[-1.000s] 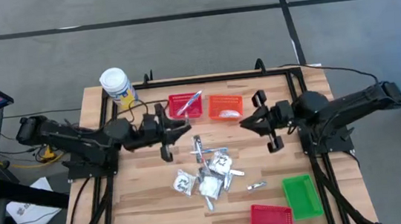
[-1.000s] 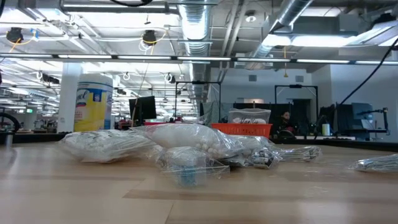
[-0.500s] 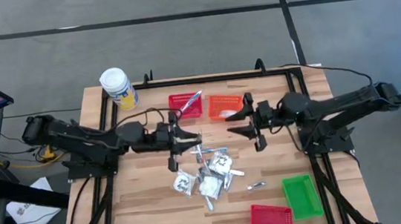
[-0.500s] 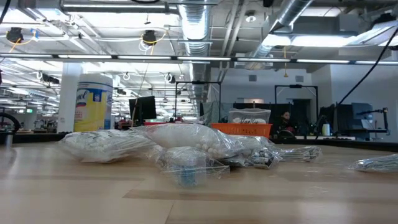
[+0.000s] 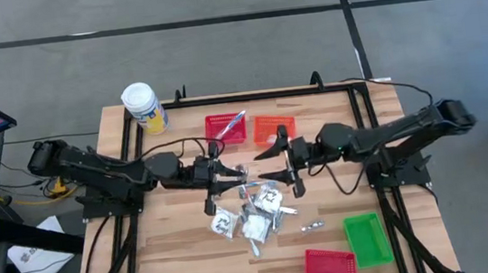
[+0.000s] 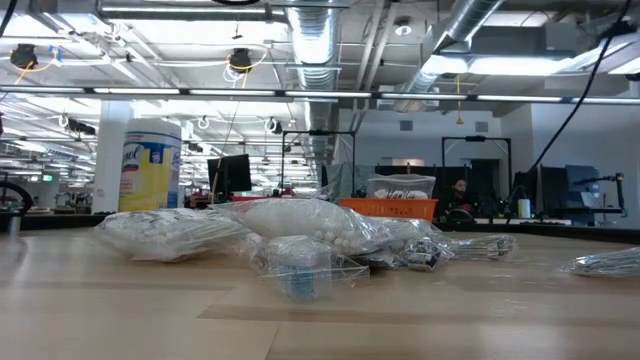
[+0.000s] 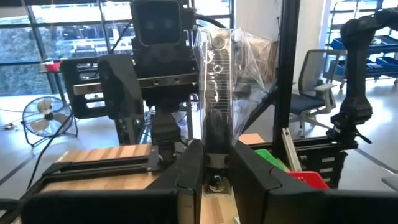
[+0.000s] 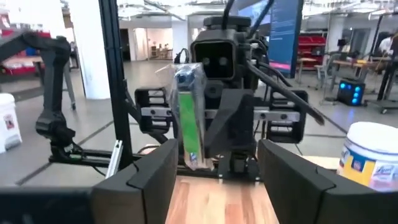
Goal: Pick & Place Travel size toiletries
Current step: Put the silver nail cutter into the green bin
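Observation:
My left gripper (image 5: 232, 169) hangs over the table's middle, shut on a slim clear-wrapped packet (image 7: 214, 68) that stands upright. In the right wrist view the same packet (image 8: 188, 118) shows green and blue inside. My right gripper (image 5: 269, 163) faces it from the right, open, its fingers (image 8: 155, 177) a short way off the packet. Below both lies a pile of travel size toiletries (image 5: 254, 213), clear-wrapped packets resting on the wooden top (image 6: 300, 235). A silver stick (image 5: 312, 227) lies alone to the pile's right. My left gripper pinches the packet's lower end (image 7: 216, 134) between its two fingers. The fingers come level from the table's left. The packet rises upright above them, clear of the table and the pile.
A red basket (image 5: 225, 129) with a stick in it and an orange basket (image 5: 273, 130) stand at the far middle. A green basket (image 5: 366, 237) and another red one (image 5: 329, 267) sit at the near right. A white-lidded yellow jar (image 5: 143, 108) stands far left.
My right gripper has gone toward the table's left, up to the left gripper, and its fingers have opened. My left gripper has moved a little to the right and nearer with the packet, which stays upright and clear of the pile.

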Robot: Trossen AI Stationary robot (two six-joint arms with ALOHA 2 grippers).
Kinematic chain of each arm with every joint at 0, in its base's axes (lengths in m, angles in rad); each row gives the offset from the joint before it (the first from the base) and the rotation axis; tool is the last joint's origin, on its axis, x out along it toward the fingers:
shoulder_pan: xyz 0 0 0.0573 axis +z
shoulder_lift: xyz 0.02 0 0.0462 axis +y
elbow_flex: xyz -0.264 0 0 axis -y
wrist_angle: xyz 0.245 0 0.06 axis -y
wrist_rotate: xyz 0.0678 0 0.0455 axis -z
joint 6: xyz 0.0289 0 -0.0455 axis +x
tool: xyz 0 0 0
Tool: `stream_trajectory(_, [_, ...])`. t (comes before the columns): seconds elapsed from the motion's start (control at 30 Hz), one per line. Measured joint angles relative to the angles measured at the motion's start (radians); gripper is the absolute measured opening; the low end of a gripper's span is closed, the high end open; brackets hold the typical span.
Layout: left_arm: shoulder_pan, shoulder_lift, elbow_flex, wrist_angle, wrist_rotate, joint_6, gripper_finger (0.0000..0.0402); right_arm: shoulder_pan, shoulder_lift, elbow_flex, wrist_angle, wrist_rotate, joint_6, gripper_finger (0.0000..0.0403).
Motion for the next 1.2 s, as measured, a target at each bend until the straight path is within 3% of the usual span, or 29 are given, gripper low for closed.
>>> stream_trajectory(0.2, [0.002,0.005,0.0,0.007,-0.018,0.001,0.0048,0.025,0.039,0.036,0.002,0.005,-0.089,0.02])
stream_trajectory(1.2, [0.021,0.054,-0.001,0.029,-0.032,0.031,0.0049,0.004,0.096,0.038,0.071,0.037,-0.091,0.0196])
